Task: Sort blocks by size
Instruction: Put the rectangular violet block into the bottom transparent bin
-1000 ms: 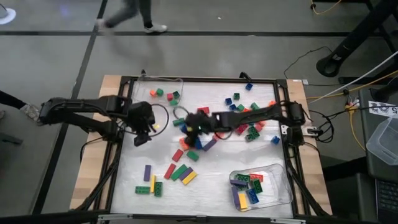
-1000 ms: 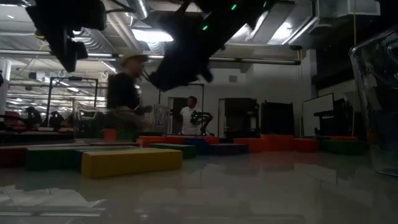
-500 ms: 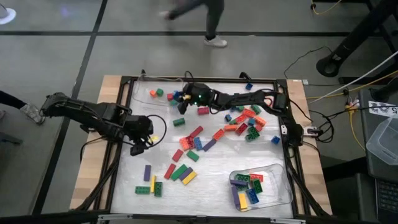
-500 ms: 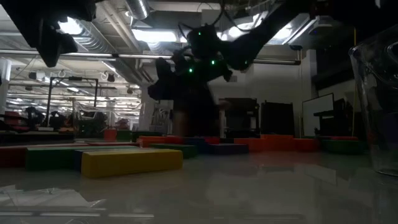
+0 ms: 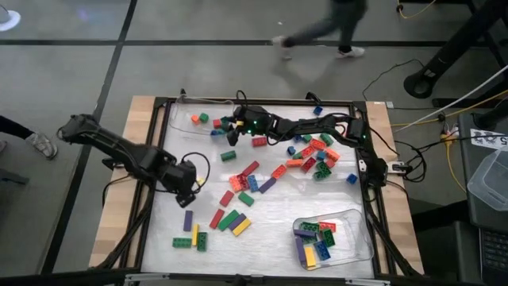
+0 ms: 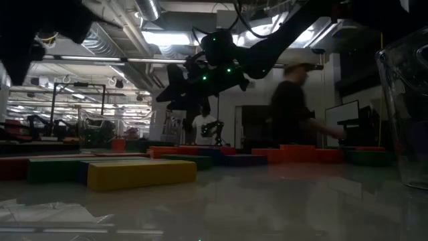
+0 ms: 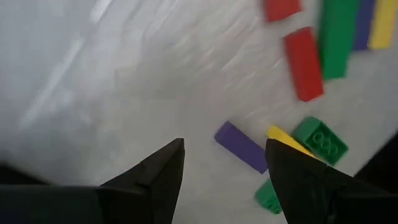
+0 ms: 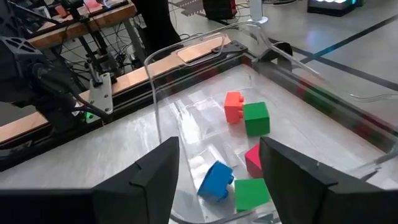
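The right end effector [image 5: 228,125] is hanging with fingers spread and empty over the clear tray [image 8: 186,81] at the table's [image 5: 278,214] far edge, where small blocks [image 8: 256,118] are lying. The left end effector [image 5: 184,199], spread wide and empty, is hovering over bare surface beside a purple block [image 7: 241,147] near the left edge.
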`<state>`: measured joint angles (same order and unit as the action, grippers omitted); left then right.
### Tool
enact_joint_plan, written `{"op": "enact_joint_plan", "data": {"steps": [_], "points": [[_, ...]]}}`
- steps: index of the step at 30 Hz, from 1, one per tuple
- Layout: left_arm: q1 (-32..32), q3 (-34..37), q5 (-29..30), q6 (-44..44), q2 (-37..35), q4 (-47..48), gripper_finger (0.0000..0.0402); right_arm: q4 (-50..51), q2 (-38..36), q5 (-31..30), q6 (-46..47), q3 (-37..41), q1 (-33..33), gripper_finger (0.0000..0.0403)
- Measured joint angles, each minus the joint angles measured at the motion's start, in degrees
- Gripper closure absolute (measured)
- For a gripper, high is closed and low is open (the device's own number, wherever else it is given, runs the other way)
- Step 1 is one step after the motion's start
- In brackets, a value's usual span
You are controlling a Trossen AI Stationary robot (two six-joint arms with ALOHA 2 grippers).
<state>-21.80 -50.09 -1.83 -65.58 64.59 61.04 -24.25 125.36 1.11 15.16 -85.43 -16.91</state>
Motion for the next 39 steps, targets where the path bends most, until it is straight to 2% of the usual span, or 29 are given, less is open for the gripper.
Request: {"op": "enact_joint_plan", "data": {"steps": [3,10,15,19,23,34,36,39], "points": [[-2.6,0.0,0.0,-7.58,3.34,-0.08,0.019,0.02,-0.54,2.26,0.0,0.0,0.0,0.0183],[-7.72,0.02,-0.06,-19.19,11.58,-2.91,0.019,0.25,-5.22,14.07,-0.02,0.0,0.0,0.0183],[-9.94,0.02,-0.07,-24.92,16.18,-9.58,0.019,0.4,-9.77,17.17,-0.54,0.0,0.04,0.0183],[-11.54,0.02,-0.02,-30.08,19.38,-11.51,0.019,3.14,-13.0,19.53,-0.99,0.0,0.01,0.0182],[-13.14,0.04,-0.05,-34.54,21.85,-12.07,0.019,10.89,-16.46,22.27,-3.91,0.0,0.09,0.0182],[-15.95,0.04,-0.06,-41.14,27.79,-15.55,0.019,33.2,-21.94,22.48,-12.33,-0.02,5.73,0.0182],[-16.05,0.04,-0.02,-40.63,28.28,-15.66,0.0197,36.47,-22.7,22.38,-13.3,-0.02,7.41,0.0182],[-16.06,0.04,-0.02,-39.01,28.57,-15.69,0.0229,42.4,-24.39,20.82,-14.19,-0.02,10.36,0.0182]]}}
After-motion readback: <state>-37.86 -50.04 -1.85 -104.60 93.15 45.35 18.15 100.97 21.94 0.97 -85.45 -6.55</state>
